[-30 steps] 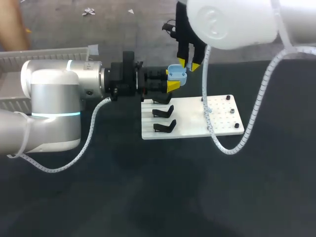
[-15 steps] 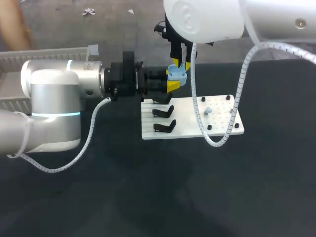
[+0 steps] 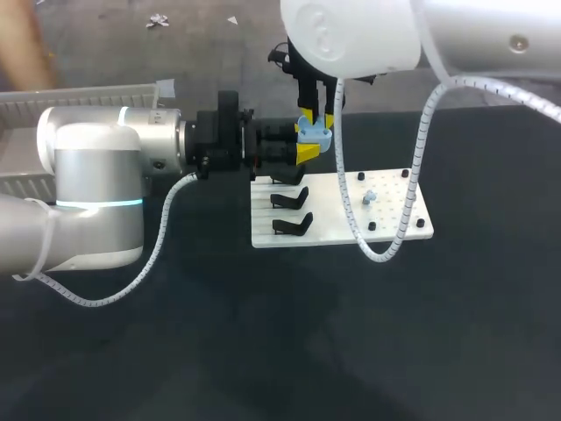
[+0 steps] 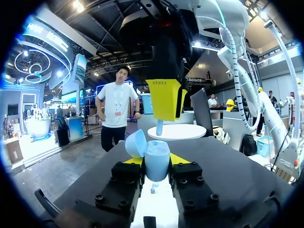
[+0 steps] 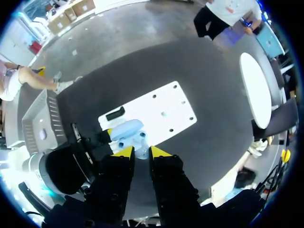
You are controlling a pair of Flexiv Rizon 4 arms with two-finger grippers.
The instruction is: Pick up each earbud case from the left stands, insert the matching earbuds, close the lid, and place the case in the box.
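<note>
Left wrist view showed the left gripper (image 4: 156,160) clamped on the open blue earbud case (image 4: 157,167), near the white board (image 3: 399,224). Within the last second the right gripper (image 4: 165,99), pinching an earbud (image 4: 159,127), had moved across to just above the case, so insertion seemed close

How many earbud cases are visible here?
1. The light blue earbud case, lid open, is clamped in the left gripper, with the right gripper holding a light blue earbud just above it. The black stands on the white board hold none; one partly hidden.
</note>
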